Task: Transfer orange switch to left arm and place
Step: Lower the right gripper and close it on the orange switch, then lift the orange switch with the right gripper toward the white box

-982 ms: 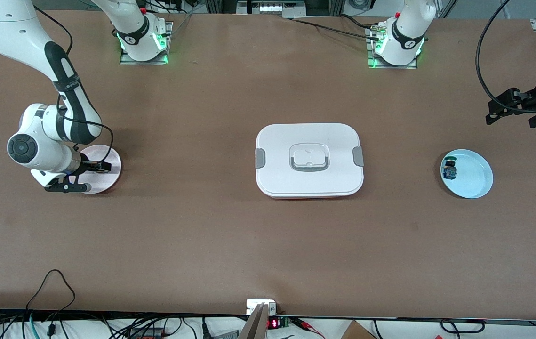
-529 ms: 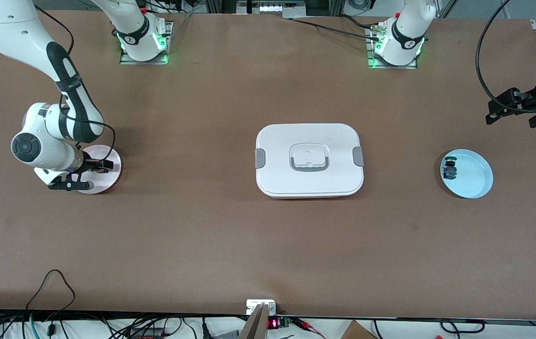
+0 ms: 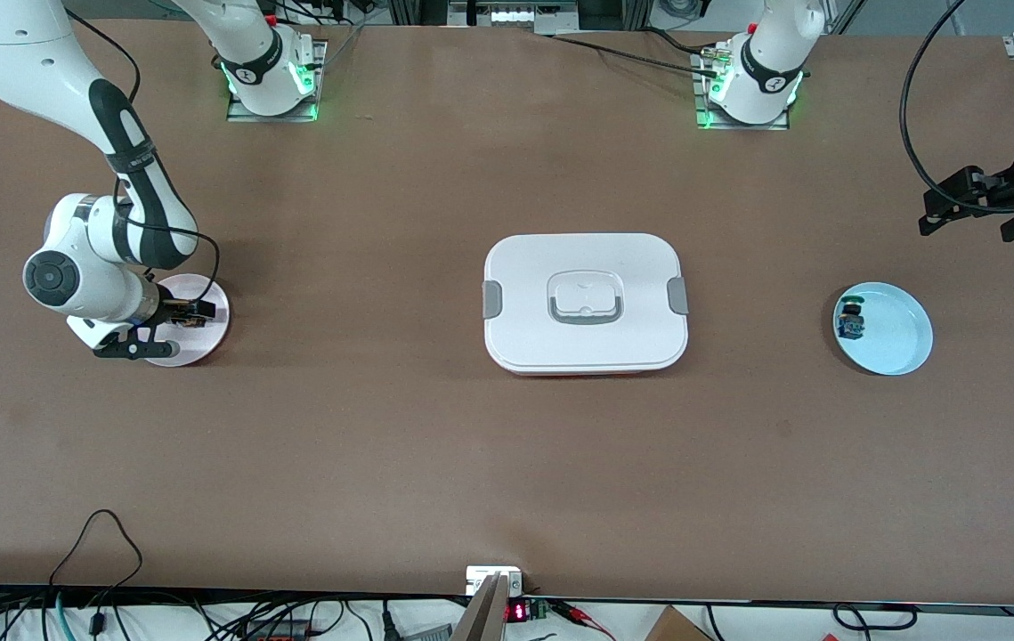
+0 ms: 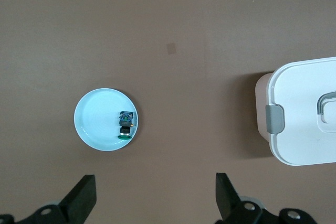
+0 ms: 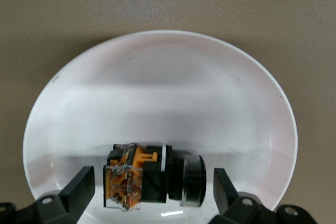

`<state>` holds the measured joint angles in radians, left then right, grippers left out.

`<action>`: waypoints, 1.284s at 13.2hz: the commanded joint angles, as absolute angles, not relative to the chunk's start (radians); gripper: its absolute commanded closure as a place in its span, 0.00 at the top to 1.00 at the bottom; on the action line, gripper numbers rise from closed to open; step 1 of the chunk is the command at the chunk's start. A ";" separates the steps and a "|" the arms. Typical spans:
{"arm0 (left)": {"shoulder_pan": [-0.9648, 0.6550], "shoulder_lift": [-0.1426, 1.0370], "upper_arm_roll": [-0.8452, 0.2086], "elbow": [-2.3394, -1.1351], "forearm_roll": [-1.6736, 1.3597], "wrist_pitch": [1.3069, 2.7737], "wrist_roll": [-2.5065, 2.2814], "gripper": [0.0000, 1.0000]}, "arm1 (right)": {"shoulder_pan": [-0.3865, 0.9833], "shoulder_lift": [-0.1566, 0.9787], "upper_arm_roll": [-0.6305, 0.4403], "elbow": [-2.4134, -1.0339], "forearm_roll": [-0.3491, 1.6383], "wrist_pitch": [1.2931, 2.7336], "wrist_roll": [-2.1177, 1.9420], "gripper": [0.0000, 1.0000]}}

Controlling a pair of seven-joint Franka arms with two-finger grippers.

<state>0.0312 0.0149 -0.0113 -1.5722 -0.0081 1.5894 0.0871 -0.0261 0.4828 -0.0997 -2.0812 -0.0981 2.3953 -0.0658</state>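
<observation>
Your right gripper [image 5: 152, 192] straddled the orange switch [image 5: 152, 180] on its plate [image 5: 157, 66], fingers [image 5: 79, 190] wide; the round switch risked rolling. Your left gripper [image 4: 155, 198] waited, fingers wide.

Pink plate [image 3: 204, 338], blue plate [image 3: 903, 343], blue switch [image 3: 850, 320]

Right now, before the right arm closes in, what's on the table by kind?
Switches: 2, orange switch on the pink plate, blue switch on the light blue plate
Plates: 2
Boxes: 1, the white box mid-table
Total: 5
</observation>
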 commanded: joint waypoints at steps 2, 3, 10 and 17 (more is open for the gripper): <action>0.035 0.025 -0.017 -1.545 0.005 1.571 0.089 1.00 | -0.044 0.471 -0.091 -2.103 -0.115 2.419 -0.083 1.00; 0.035 0.025 -0.017 -1.545 0.005 1.569 0.089 1.00 | -0.049 0.472 -0.091 -2.103 -0.118 2.428 -0.083 1.00; 0.037 0.025 -0.015 -1.545 0.005 1.569 0.089 1.00 | -0.064 0.474 -0.091 -2.102 -0.120 2.422 -0.156 0.25; 0.037 0.025 -0.015 -1.545 0.005 1.569 0.089 1.00 | -0.057 0.396 -0.078 -2.085 -0.109 2.358 -0.210 0.14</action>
